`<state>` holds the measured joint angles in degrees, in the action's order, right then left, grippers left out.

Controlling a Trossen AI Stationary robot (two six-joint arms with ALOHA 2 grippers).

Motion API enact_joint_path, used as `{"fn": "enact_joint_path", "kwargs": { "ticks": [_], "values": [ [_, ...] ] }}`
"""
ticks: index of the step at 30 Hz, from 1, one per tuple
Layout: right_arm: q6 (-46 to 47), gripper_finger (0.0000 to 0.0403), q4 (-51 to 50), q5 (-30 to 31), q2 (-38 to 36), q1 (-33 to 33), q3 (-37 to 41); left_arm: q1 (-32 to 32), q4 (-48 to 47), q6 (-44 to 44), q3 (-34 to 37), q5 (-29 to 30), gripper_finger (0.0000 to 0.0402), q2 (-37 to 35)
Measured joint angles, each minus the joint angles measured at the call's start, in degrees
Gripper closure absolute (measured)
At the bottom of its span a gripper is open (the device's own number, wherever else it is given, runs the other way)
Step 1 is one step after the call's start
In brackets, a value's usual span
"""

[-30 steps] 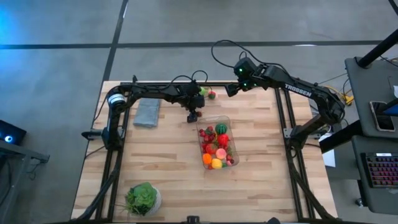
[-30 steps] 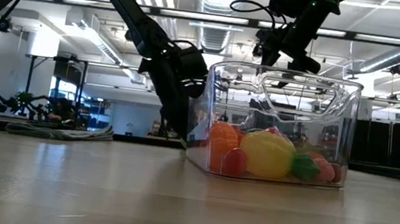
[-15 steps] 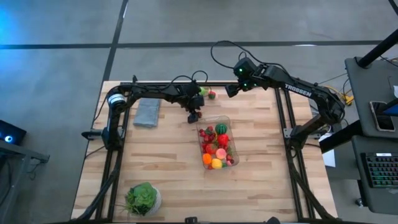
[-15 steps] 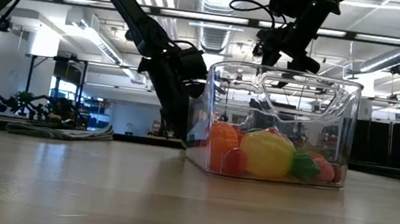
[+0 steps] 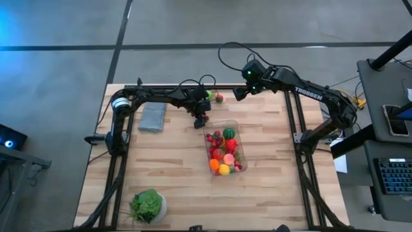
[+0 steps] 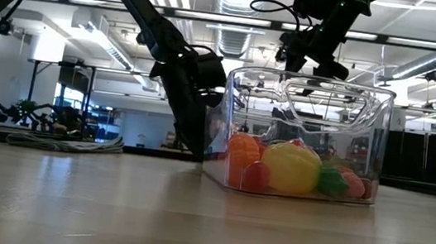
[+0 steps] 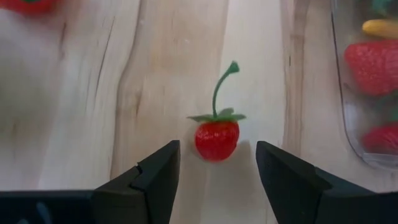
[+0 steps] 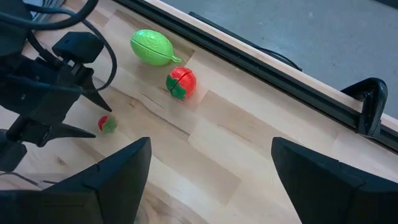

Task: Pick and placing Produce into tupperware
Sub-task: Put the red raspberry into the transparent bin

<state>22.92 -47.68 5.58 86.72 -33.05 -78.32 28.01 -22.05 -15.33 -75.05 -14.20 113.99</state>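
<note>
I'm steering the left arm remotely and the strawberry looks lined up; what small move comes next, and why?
Probably close the left gripper on the small red toy strawberry with the green stem. It lies on the wooden table between the open fingers, untouched, beside the clear plastic tub. If the fingers sit high, ease down slightly first.

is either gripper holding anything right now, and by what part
Nothing is held. The left gripper is open, its fingers flanking a small red berry on the table without touching it. The right gripper hangs open and empty above the table's far edge.
</note>
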Motion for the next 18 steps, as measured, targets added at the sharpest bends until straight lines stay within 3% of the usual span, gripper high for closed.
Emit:
{"fn": "enact_joint_path", "kwargs": {
  "ticks": [18],
  "values": [
    [0.0, 0.0078, 0.0, 0.5, 0.0, 0.0, 0.0, -1.5, 0.4, 0.0, -0.6, 3.2, 0.0216, 1.4]
  ]
}}
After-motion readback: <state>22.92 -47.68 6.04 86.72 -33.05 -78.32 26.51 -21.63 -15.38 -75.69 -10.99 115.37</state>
